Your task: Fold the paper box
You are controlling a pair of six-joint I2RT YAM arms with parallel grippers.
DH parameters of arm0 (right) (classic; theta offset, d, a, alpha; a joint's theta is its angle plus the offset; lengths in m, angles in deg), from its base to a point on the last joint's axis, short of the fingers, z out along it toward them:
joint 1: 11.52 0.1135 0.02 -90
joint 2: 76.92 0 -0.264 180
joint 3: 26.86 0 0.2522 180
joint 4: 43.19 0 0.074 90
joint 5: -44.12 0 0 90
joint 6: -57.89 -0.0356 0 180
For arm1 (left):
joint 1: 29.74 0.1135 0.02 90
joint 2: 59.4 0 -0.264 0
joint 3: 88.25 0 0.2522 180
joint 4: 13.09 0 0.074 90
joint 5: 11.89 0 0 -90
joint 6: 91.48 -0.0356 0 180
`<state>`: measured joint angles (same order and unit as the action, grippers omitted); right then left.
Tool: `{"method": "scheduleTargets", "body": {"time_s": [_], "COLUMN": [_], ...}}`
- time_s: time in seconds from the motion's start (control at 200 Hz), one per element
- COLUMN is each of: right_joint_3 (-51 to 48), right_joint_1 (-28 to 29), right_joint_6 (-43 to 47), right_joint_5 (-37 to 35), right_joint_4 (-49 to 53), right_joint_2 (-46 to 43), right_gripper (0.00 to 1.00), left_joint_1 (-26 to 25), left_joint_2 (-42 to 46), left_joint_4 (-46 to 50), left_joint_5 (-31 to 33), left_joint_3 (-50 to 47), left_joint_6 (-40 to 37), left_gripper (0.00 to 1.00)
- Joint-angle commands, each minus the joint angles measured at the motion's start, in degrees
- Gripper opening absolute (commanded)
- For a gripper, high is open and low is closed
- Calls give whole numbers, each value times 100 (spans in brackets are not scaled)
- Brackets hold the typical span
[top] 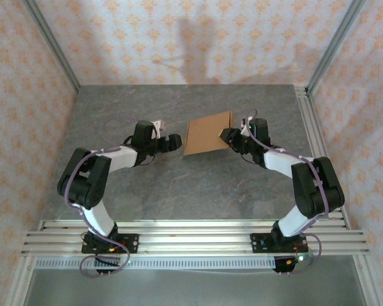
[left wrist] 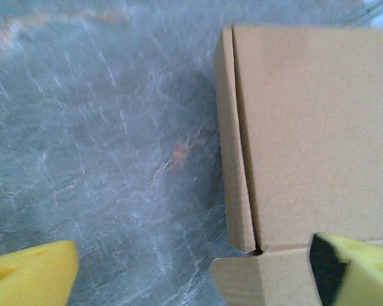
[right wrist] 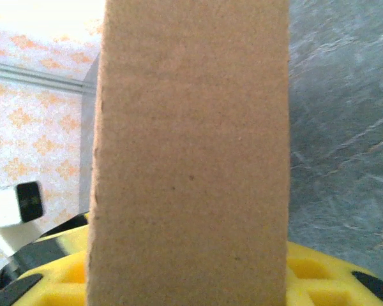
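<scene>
The paper box (top: 207,134) is a flat brown cardboard piece held up off the grey table between my two grippers. My left gripper (top: 173,141) sits just off its left edge and is open. In the left wrist view its yellow pads (left wrist: 27,275) stand far apart, with the box's folded side flap (left wrist: 233,140) and a lower tab ahead on the right. My right gripper (top: 228,135) is at the box's right edge. In the right wrist view a brown panel of the box (right wrist: 191,159) stands between the yellow pads (right wrist: 329,280), which press on both sides.
The grey marbled table (top: 179,185) is walled by patterned panels. Aluminium rails (top: 191,233) run along the near edge over the arm bases, and another rail (top: 306,121) lines the right side. A metal post (top: 51,44) rises at the back left.
</scene>
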<state>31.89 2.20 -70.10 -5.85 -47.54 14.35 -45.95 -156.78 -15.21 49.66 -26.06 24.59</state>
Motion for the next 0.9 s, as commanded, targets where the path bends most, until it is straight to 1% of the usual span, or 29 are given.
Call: {"method": "scheduleTargets", "body": {"time_s": [0.0,0.08,0.16,0.215,0.26,0.325,0.355,0.425,0.45,0.465,0.501,0.566,0.616,0.646,0.716,0.781,0.841,0.896], "right_joint_3": [185,220,278,331,356,393,413,419,414,402,381,320,289,254,162,107,85,46], "right_joint_1": [-288,-499,-685,-811,-912,-1040,-1095,-1200,-1223,-1242,-1259,-1274,-1270,-1275,-1273,-1271,-1273,-1274], "right_joint_6": [-174,-355,-612,-821,-979,-1190,-1292,-1546,-1618,-1655,-1750,-1925,-2077,-2150,-2277,-2275,-2243,-2249], "right_joint_5": [208,353,520,649,734,810,858,999,1046,1069,1109,1168,1230,1269,1344,1412,1476,1513], "right_joint_4": [187,194,182,193,211,260,280,204,146,113,18,-188,-334,-485,-825,-947,-1003,-1074], "right_joint_2": [-376,-514,-615,-668,-714,-771,-778,-794,-794,-802,-817,-825,-817,-813,-823,-832,-830,-826], "right_gripper": [38,38,37,36,35,33,33,32,32,32,32,31,31,31,31,31,31,31], "left_joint_1": [-272,-425,-495,-506,-497,-464,-408,-266,-197,-172,-115,-76,-76,-66,-71,-67,-78,-80], "left_joint_2": [586,879,1082,1133,1097,996,941,779,706,659,541,268,30,-163,-524,-786,-965,-1046], "left_joint_4": [59,15,-96,-83,175,529,592,560,551,568,533,446,507,471,-156,-796,-1281,-1510], "left_joint_5": [1140,1656,1940,2017,2027,1911,1756,1312,1243,1201,1034,528,259,-19,-538,-770,-912,-962], "left_joint_3": [-28,-58,-56,20,235,569,690,900,955,995,1091,1349,1592,1760,1873,1838,1848,1863], "left_joint_6": [-855,-1120,-1300,-1353,-1314,-1058,-797,83,405,756,1179,1837,2460,2819,3787,4726,5334,5689], "left_gripper": [100,100,100,100,100,100,100,100,100,100,100,100,100,100,100,100,99,98]}}
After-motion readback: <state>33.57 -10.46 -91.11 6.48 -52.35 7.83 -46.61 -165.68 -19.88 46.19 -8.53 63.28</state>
